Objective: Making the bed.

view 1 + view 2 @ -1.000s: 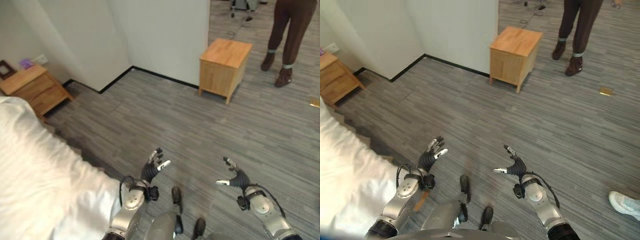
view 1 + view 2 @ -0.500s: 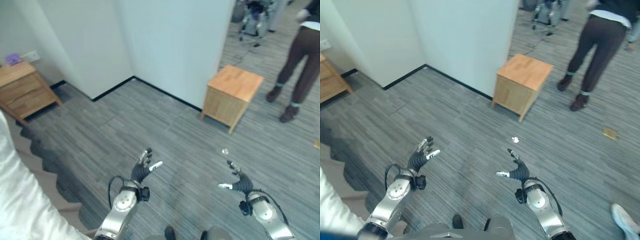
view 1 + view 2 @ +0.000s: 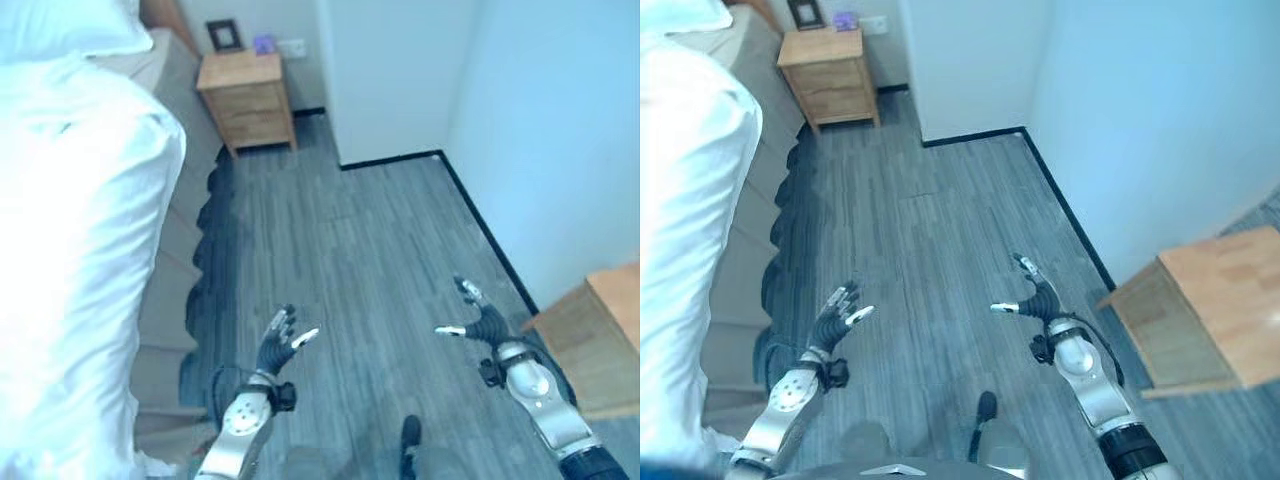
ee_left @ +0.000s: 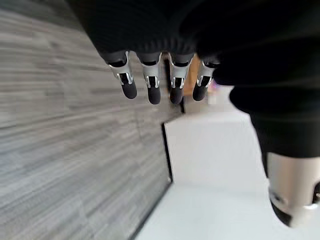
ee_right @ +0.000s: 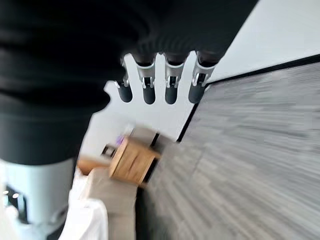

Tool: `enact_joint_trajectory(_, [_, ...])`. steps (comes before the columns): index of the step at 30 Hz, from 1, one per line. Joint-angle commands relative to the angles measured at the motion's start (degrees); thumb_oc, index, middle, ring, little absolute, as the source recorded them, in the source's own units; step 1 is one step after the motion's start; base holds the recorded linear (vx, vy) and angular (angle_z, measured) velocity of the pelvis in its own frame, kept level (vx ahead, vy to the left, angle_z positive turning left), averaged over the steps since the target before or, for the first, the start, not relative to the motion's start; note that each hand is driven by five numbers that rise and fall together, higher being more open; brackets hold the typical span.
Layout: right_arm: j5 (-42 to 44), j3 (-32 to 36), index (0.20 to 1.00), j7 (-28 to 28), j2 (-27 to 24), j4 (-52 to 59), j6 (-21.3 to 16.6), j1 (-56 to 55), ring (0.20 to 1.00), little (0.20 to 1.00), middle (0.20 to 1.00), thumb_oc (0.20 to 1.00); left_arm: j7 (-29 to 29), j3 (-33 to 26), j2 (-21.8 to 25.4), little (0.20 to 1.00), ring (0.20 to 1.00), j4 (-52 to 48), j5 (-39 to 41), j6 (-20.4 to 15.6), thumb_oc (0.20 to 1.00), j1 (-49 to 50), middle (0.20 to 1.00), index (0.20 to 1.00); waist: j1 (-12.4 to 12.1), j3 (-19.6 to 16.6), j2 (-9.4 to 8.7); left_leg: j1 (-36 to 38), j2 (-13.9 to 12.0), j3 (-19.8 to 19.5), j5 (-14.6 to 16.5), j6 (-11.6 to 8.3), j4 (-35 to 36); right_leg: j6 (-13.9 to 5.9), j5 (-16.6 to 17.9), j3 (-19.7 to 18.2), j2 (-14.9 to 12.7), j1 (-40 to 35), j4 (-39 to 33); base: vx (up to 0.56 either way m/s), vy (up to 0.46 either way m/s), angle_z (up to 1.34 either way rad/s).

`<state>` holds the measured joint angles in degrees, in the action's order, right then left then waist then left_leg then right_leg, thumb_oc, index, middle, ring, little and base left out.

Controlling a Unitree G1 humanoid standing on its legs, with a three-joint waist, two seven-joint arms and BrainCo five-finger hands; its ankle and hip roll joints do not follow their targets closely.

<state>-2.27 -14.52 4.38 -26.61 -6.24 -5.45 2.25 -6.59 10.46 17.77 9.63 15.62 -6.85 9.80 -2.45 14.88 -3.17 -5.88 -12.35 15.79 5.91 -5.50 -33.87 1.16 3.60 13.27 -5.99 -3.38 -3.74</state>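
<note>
The left hand (image 3: 281, 341) hung over the grey floor (image 3: 360, 250), fingers spread, holding nothing. The right hand (image 3: 478, 322) hovered well apart from it, likewise spread and empty. The bed (image 3: 75, 230) with its white duvet (image 3: 60, 290) lay beside the left arm; a wooden nightstand (image 3: 247, 100) stood at its head.

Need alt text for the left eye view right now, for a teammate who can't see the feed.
Both robot hands, left and right, hang open and empty over grey floor. A bed with a white duvet runs along the left. A wooden nightstand stands by its head, and a second wooden stand shows at the right edge.
</note>
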Motion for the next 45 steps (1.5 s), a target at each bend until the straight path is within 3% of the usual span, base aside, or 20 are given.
enact_joint_trajectory(1, [-0.1,-0.1,1.0,-0.4,-1.2,4.8,-2.3,-0.3,1.0,1.0,1.0,1.0,0.1,-1.8,1.3,1.0,1.0,-3.0,1.2,-2.7,1.0,-2.5,1.0,1.0,0.6,0.0,1.01,-0.6,4.9,2.4,2.5,4.33,9.8,-6.23,-6.8,4.0,-2.5,-4.6,-1.3,0.33,0.008,0.49])
enact_joint_trajectory(3, [-0.4,0.2,1.0,-0.5,-1.2,4.4,-1.9,-0.6,1.0,1.0,1.0,1.0,0.3,-2.2,1.0,1.0,1.0,-2.8,0.7,-2.4,1.0,-1.4,1.0,1.0,0.1,-0.8,1.87,-1.9,5.4,4.4,-1.5,3.79,19.5,-6.53,-8.9,5.4,-1.2,-6.5,-1.3,0.34,0.053,0.42])
enact_joint_trajectory(5, [-1.2,0.2,1.0,-0.2,-0.9,3.7,-1.7,-1.0,1.0,1.0,1.0,1.0,0.7,-2.3,0.7,1.0,1.0,-2.8,0.2,-1.9,1.0,-0.5,1.0,1.0,-0.7,-1.1,3.1,-2.5,5.1,6.0,-9.3,2.19,30.5,-6.62,-11.3,6.9,0.6,-9.3,-1.3,0.35,0.067,0.52])
enact_joint_trajectory(7, [-1.6,0.1,1.0,0.1,-0.9,3.1,-1.7,-0.9,1.0,1.0,1.0,1.0,0.4,-2.2,0.6,1.0,1.0,-2.6,0.3,-1.7,1.0,-0.6,1.0,1.0,-1.0,-1.0,2.79,-2.7,4.9,5.4,-10.3,1.19,35.4,-6.84,-13.2,7.6,0.6,-11.6,-1.3,0.41,0.08,0.28])
enact_joint_trajectory(8, [-1.4,0.1,1.0,0.4,-0.8,3.0,-1.5,-0.6,1.0,1.0,1.0,1.0,-0.2,-2.3,0.4,1.0,1.0,-2.3,0.4,-1.6,1.0,-0.9,1.0,1.0,-2.3,-0.9,2.58,-5.1,3.1,5.1,-11.3,0.95,38.4,-7.07,-13.6,8.6,0.6,-13.8,-1.3,0.55,0.143,0.15])
enact_joint_trajectory(11, [-2.1,0.0,1.0,-0.3,-0.8,3.5,-1.4,-0.8,1.0,1.0,1.0,1.0,-0.4,-3.0,0.4,1.0,1.0,-2.9,0.4,-1.2,1.0,-0.1,1.0,1.0,-3.0,-1.5,1.54,-4.7,2.2,4.2,-14.1,0.46,38.2,-8.05,-15.3,7.9,1.2,-18.0,-1.3,0.51,0.176,-0.01])
enact_joint_trajectory(13, [-3.0,0.0,1.0,-0.7,0.1,4.0,-1.3,-1.7,1.0,1.0,1.0,1.0,-0.1,-3.1,1.2,1.0,1.0,-2.7,-0.8,-0.5,1.0,-0.1,1.0,1.0,-3.7,-2.6,-0.07,-4.0,1.4,6.5,-16.9,1.53,38.1,-8.22,-15.2,6.8,0.5,-18.1,1.4,0.51,0.165,-0.21])
enact_joint_trajectory(14, [-3.4,-0.2,1.0,-0.8,0.5,3.9,-1.3,-1.8,1.0,1.0,1.0,1.0,-0.2,-2.9,1.9,1.0,1.0,-2.4,-1.5,-0.1,1.0,-0.4,1.0,1.0,-4.2,-2.9,-2.12,-3.0,2.6,6.3,-15.5,1.74,38.0,-9.44,-14.2,6.1,-1.2,-18.0,5.7,0.45,0.179,-0.21])
enact_joint_trajectory(16, [-3.9,-1.3,1.0,-0.9,1.8,3.3,-1.2,-1.5,1.0,1.0,1.0,1.0,-0.5,-2.6,3.3,1.0,1.0,-2.1,-1.8,0.1,1.0,-1.9,1.0,1.0,-4.0,-2.5,-3.7,-0.1,4.0,8.0,-13.2,3.47,38.1,-11.88,-11.7,6.2,-4.8,-13.4,16.2,0.37,0.26,-0.15])
enact_joint_trajectory(18, [-4.2,-2.6,1.0,-0.8,2.9,3.2,-1.2,0.1,1.0,1.0,1.0,1.0,-1.3,-2.1,4.6,1.0,1.0,-2.6,-2.5,0.1,1.0,-3.2,1.0,1.0,-3.1,-1.7,-4.08,3.8,5.3,9.1,-9.9,5.45,38.5,-14.37,-3.6,6.8,-8.6,-7.5,28.2,0.26,0.268,0.02])
enact_joint_trajectory(19, [-4.2,-2.6,1.0,-0.8,3.0,3.1,-1.2,0.3,1.0,1.0,1.0,1.0,-1.3,-2.2,4.6,1.0,1.0,-2.7,-2.4,0.1,1.0,-3.3,1.0,1.0,-3.2,-1.6,-4.27,3.8,5.5,9.3,-9.7,5.66,38.4,-14.62,-3.7,6.5,-9.0,-7.2,28.7,0.27,0.23,0.01])
enact_joint_trajectory(20, [-4.6,-3.3,1.0,-0.4,3.4,3.4,-1.3,1.8,1.0,1.0,1.0,1.0,-2.0,-2.3,5.9,1.0,1.0,-3.7,-2.5,-0.2,1.0,-5.0,1.0,1.0,-2.2,-0.7,-3.98,6.8,5.1,9.8,-7.4,6.32,38.9,-15.2,0.6,8.1,-12.0,-1.8,34.7,0.36,0.168,-0.18])
enact_joint_trajectory(21, [-4.6,-3.1,1.0,0.0,3.4,4.1,-1.5,2.0,1.0,1.0,1.0,1.0,-2.5,-2.2,6.6,1.0,1.0,-4.0,-2.7,-0.6,1.0,-6.6,1.0,1.0,-1.2,0.3,-3.78,8.3,4.6,8.8,-6.3,5.76,38.9,-13.65,-3.2,8.7,-11.3,1.6,31.0,0.36,0.143,-0.17])
enact_joint_trajectory(23, [-4.2,-2.6,1.0,0.3,3.2,4.7,-1.7,1.8,1.0,1.0,1.0,1.0,-2.6,-1.9,6.9,1.0,1.0,-3.8,-2.6,-1.0,1.0,-7.6,1.0,1.0,-0.3,0.8,-3.64,8.4,4.4,8.7,-6.9,5.57,38.9,-12.0,-4.4,8.5,-8.9,2.9,26.1,0.27,-0.027,0.32])
enact_joint_trajectory(24, [-3.7,-1.6,1.0,0.7,3.0,4.8,-1.7,0.9,1.0,1.0,1.0,1.0,-2.3,-1.6,6.9,1.0,1.0,-3.8,-2.6,-1.4,1.0,-8.1,1.0,1.0,1.0,0.5,-3.85,9.3,4.8,7.3,-5.6,4.79,38.9,-11.39,-6.2,6.2,-6.1,2.9,14.9,0.27,-0.061,0.73])
enact_joint_trajectory(29, [-3.5,0.9,1.0,1.0,3.3,4.7,-1.3,-3.2,1.0,1.0,1.0,1.0,-1.4,-1.7,6.3,1.0,1.0,-2.9,-3.4,-1.7,1.0,-7.6,1.0,1.0,4.1,-0.5,-3.63,12.5,5.7,4.3,-1.7,4.09,38.9,-12.62,-1.6,-1.3,-6.1,6.0,0.4,0.33,-0.058,0.88])
enact_joint_trajectory(36, [-4.9,2.4,1.0,-0.5,4.5,4.7,-1.0,-9.6,1.0,1.0,1.0,1.0,0.7,-0.5,5.0,1.0,1.0,-1.0,-5.8,-1.8,1.0,-6.9,1.0,1.0,9.0,-1.5,-2.86,18.9,7.7,0.9,2.6,4.06,38.9,-13.73,1.2,-7.5,-4.1,9.2,-0.8,0.39,-0.089,0.69])
enact_joint_trajectory(41, [-3.9,2.7,1.0,-1.6,4.1,1.9,-1.2,-13.0,1.0,1.0,1.0,1.0,0.8,0.1,3.7,1.0,1.0,-1.5,-6.1,-2.0,1.0,-6.5,1.0,1.0,11.9,-3.9,-0.58,24.9,8.6,-2.5,5.6,3.6,38.9,-12.03,0.5,-12.2,-0.4,7.0,0.5,0.39,-0.167,0.19])
enact_joint_trajectory(43, [-3.2,2.3,1.0,-1.8,3.1,0.5,-1.1,-12.2,1.0,1.0,1.0,1.0,0.3,0.1,2.9,1.0,1.0,-1.5,-5.0,-2.4,1.0,-6.0,1.0,1.0,12.4,-4.0,0.86,24.5,7.3,-3.2,4.8,3.02,34.6,-10.33,-0.8,-12.7,1.1,6.0,1.2,0.33,-0.196,0.07])
enact_joint_trajectory(45, [-2.6,2.2,1.0,-1.9,1.8,0.3,-1.6,-10.6,1.0,1.0,1.0,1.0,0.2,-0.5,2.4,1.0,1.0,-1.9,-3.8,-2.7,1.0,-5.7,1.0,1.0,12.1,-4.1,1.88,21.1,5.3,-4.1,0.4,1.3,23.7,-8.43,-1.4,-11.8,2.4,3.1,-0.3,0.3,-0.28,-0.09])
